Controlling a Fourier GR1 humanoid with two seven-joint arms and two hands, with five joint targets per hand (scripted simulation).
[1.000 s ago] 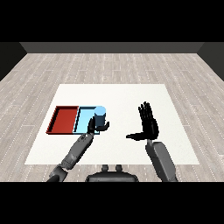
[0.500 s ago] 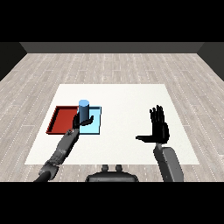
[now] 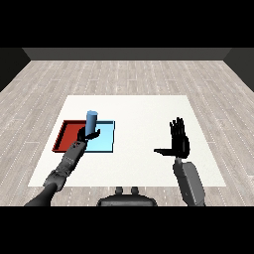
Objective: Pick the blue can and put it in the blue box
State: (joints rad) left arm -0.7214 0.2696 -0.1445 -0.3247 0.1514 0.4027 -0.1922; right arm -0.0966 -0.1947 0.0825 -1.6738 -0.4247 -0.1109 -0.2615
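1. Two trays lie side by side at the left of the white tabletop (image 3: 144, 114): the red tray (image 3: 64, 136) on the outside, the light blue tray (image 3: 106, 141) touching its inner edge.
2. Over the seam between them the left hand (image 3: 88, 134) carries the blue can (image 3: 92, 121), which stands upright. It seems to be over the blue tray's left part, near the shared wall, though whether its base touches the tray floor cannot be told from this view.
3. The can sits inside the grasp: the fingers curl round its lower part, the thumb on one side and the rest behind, so most of its body rises above the hand.
4. The step in hand looks like the placing. To do it well, I would shift the can a little rightward, away from the red tray's wall and toward the blue tray's middle, keeping it vertical.
5. Lowering should go on until the base rests flat on the tray floor; only then should the fingers uncurl, and the hand should draw back sideways so it does not tip the can.
6. Well apart at the right, the right hand (image 3: 178, 143) hovers above the tabletop with fingers straight and spread, thumb pointing inward, holding nothing.
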